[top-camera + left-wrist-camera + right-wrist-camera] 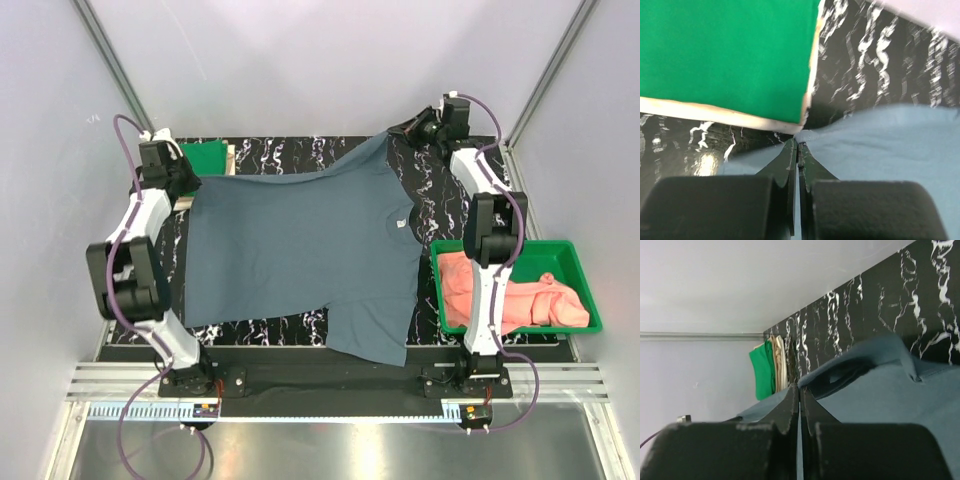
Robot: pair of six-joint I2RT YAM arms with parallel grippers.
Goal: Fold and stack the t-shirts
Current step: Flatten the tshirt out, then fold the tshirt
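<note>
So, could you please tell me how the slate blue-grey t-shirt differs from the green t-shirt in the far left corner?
The blue-grey t-shirt lies spread across the table; the green t-shirt is folded small. The left gripper and right gripper pinch the blue-grey t-shirt's far edge; the green t-shirt rests untouched on a beige t-shirt. Both are plain cloth.

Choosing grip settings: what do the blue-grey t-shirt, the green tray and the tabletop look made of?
Blue-grey t-shirt: soft matte knit cloth, probably cotton jersey; it drapes and creases. Green tray: rigid, slightly glossy plastic, judging by its crisp moulded rim. Tabletop: black with white veins, marble-look; whether it is stone, laminate or a printed sheet cannot be told.
</note>
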